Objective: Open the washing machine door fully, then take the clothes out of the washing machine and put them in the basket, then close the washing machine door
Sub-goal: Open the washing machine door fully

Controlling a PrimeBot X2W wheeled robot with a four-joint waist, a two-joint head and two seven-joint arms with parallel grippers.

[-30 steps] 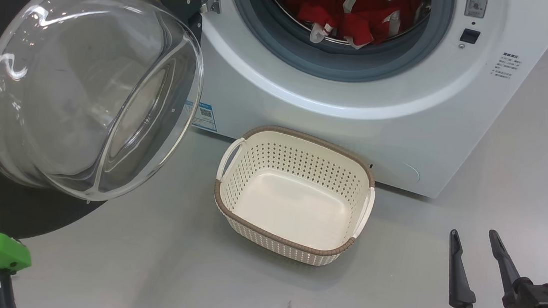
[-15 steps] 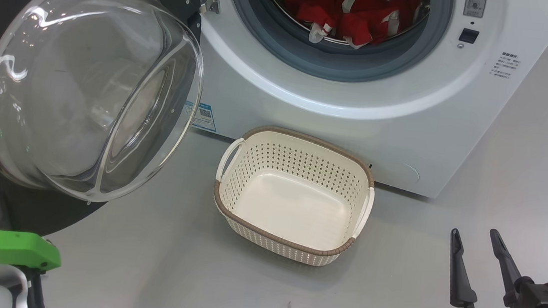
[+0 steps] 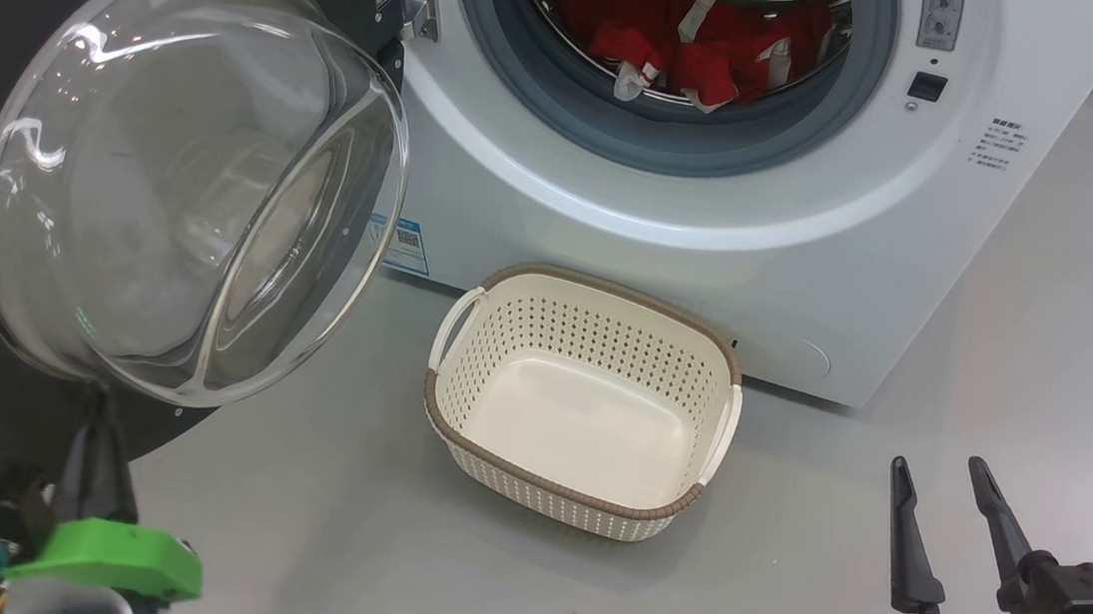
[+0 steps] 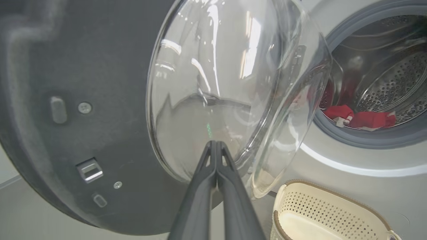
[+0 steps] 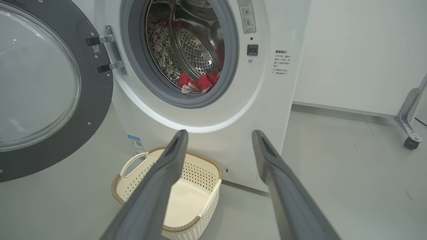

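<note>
Below the washing machine's (image 3: 676,209) drum (image 5: 195,50), where the clothes (image 3: 693,35) lie, the basket (image 3: 598,297) is set empty to receive them; the left hand (image 4: 216,144) is pressed together near the wide-swung door (image 3: 187,182), the right hand (image 3: 937,462) held spread, likely for reaching.

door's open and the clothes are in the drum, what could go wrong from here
The shut left gripper points at the glass of the washing machine door; moving carelessly could knock it. The clothes lie tangled behind the gasket, so the open right gripper might lift only part, dropping pieces beside the small basket.
</note>
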